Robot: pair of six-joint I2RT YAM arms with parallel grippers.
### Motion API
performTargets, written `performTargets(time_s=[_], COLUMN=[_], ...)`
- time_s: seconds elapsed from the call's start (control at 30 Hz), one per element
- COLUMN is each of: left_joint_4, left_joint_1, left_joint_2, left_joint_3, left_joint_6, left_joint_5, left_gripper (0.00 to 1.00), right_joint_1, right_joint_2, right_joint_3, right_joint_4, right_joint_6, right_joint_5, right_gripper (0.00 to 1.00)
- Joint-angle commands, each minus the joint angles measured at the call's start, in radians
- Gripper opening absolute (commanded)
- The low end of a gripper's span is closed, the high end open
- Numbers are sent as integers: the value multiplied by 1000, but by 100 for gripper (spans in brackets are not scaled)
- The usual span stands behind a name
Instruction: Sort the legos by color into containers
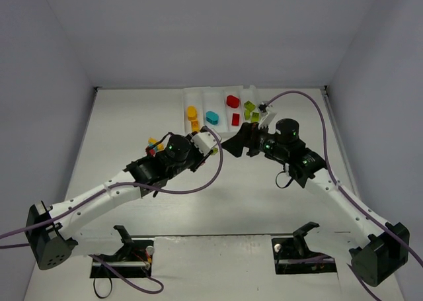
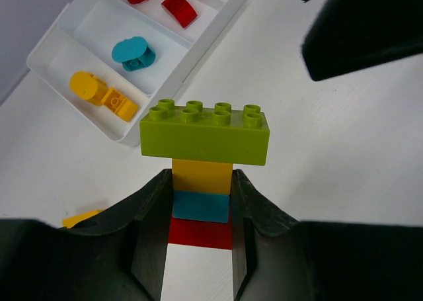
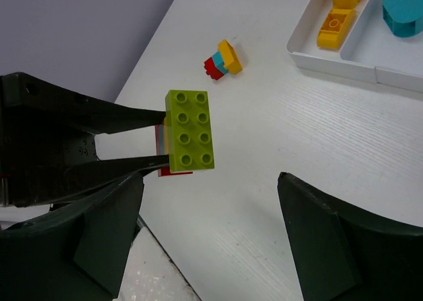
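Left gripper (image 2: 201, 185) clamps a 4-brick stack (image 2: 205, 134); right gripper (image 3: 208, 185) gapes wide beside it, apparently not touching.

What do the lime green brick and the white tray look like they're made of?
Lime green brick: likely moulded hard plastic, smooth, slight sheen, crisp round studs. White tray: probably thin glossy plastic, judging by its rounded moulded walls.

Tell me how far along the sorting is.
Done: yellow bricks, cyan brick, red bricks and green bricks lie in separate tray compartments. In hand: left gripper clamps a four-colour stack; right gripper open facing it. Left: that stack and a smaller stack on the table.
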Motion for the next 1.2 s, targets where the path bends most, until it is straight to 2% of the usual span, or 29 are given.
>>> performTargets(time_s=[0.0, 0.17, 0.6, 1.07, 1.17], left_joint_4=[64, 62, 75, 98, 96], left_joint_1=[-17, -32, -100, -103, -103], left_joint_2=[-39, -43, -48, -46, -50], left_joint_3=[27, 46, 47, 55, 54], left_joint_6=[123, 159, 179, 186, 189], left_joint_5=[66, 115, 110, 75, 68], left_gripper=[0, 0, 0, 0, 0], right_joint_1=[2, 6, 22, 31, 34], right_joint_2=[13, 48, 99, 127, 130], right_joint_3=[61, 67, 44, 15, 12], right_joint_4=[53, 67, 150, 159, 159], right_joint_6=[41, 50, 85, 85, 82], right_joint_5=[-53, -68, -133, -162, -160], right_gripper=[79, 78, 73, 70, 66])
